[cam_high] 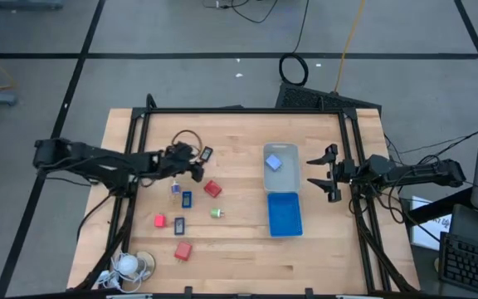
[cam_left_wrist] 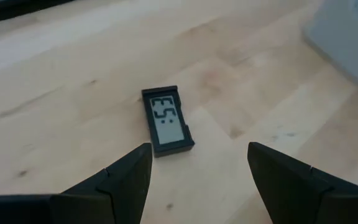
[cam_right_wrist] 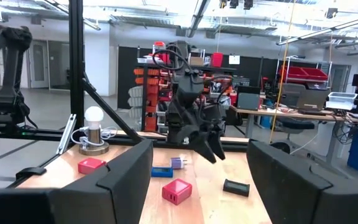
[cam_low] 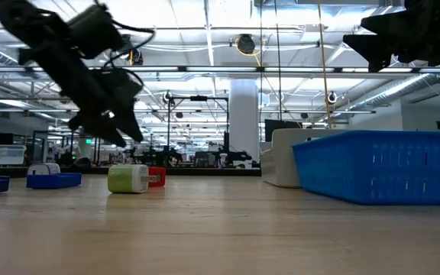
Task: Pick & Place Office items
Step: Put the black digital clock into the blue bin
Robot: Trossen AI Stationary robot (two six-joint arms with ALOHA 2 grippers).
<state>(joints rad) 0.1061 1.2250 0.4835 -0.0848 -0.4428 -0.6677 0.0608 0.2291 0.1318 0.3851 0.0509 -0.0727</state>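
Note:
My left gripper (cam_high: pixel 197 167) (cam_left_wrist: pixel 197 167) hovers open above the table's middle-left, just short of a small black piece with a grey display (cam_left_wrist: pixel 166 120) (cam_high: pixel 207 154) that lies flat on the wood. Scattered nearby are red blocks (cam_high: pixel 212 188) (cam_high: pixel 159 220) (cam_high: pixel 182 250), dark blue-and-black pieces (cam_high: pixel 187 198) (cam_high: pixel 179 225) and a green bit (cam_high: pixel 216 213) (cam_low: pixel 128 179). A light-blue cube (cam_high: pixel 274 164) sits in the clear tray (cam_high: pixel 280 149). My right gripper (cam_high: pixel 319 173) (cam_right_wrist: pixel 197 168) waits open at the table's right side, raised.
A blue tray (cam_high: pixel 285 214) (cam_low: pixel 380 176) lies just near of the clear tray, right of centre. A white round coiled-cord thing (cam_high: pixel 131 264) sits at the near left corner. A black cable loop (cam_high: pixel 187 138) lies behind the left gripper. Bare wood stretches along the near edge.

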